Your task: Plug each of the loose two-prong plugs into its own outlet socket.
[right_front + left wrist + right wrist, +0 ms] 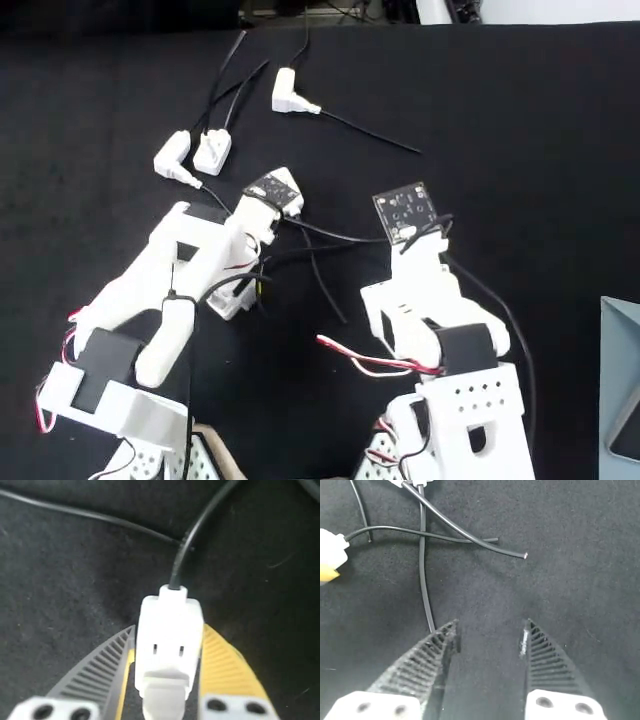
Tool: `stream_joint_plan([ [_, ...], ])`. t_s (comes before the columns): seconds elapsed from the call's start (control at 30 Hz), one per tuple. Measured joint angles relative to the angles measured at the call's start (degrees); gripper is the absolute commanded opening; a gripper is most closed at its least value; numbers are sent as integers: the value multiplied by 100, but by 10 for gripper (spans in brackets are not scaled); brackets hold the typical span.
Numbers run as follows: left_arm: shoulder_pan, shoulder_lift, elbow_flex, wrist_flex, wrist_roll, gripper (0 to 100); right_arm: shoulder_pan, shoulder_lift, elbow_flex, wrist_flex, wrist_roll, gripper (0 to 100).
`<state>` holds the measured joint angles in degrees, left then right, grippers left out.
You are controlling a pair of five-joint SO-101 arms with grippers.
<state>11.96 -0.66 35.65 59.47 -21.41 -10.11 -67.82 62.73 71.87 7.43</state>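
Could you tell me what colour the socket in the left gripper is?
The socket is white; left wrist view.

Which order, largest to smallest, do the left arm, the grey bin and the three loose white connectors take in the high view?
1. left arm
2. grey bin, though cut off at the edge
3. far connector, middle connector and left connector look alike; unranked

table cover (60, 580): black matt cloth, faintly fuzzy | connector (169, 630): white smooth plastic, slight sheen | cable (422, 570): black smooth sheath
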Motion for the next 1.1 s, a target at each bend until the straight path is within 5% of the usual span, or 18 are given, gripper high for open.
stream_joint_plan([
  [0.2, -114, -492, -246, 554, 9, 28, 9, 0, 0, 0, 0, 198],
  [0.57, -1582, -2092, -923, 835, 0, 28, 0, -44, 0, 0, 0, 198],
  [0.93, -2435, -1547, -941, -264, 492, 38, 0, -44, 0, 0, 0, 198],
  [1.1, -2655, -1415, -941, -457, 519, 191, 0, -44, 0, -9, -26, 201],
])
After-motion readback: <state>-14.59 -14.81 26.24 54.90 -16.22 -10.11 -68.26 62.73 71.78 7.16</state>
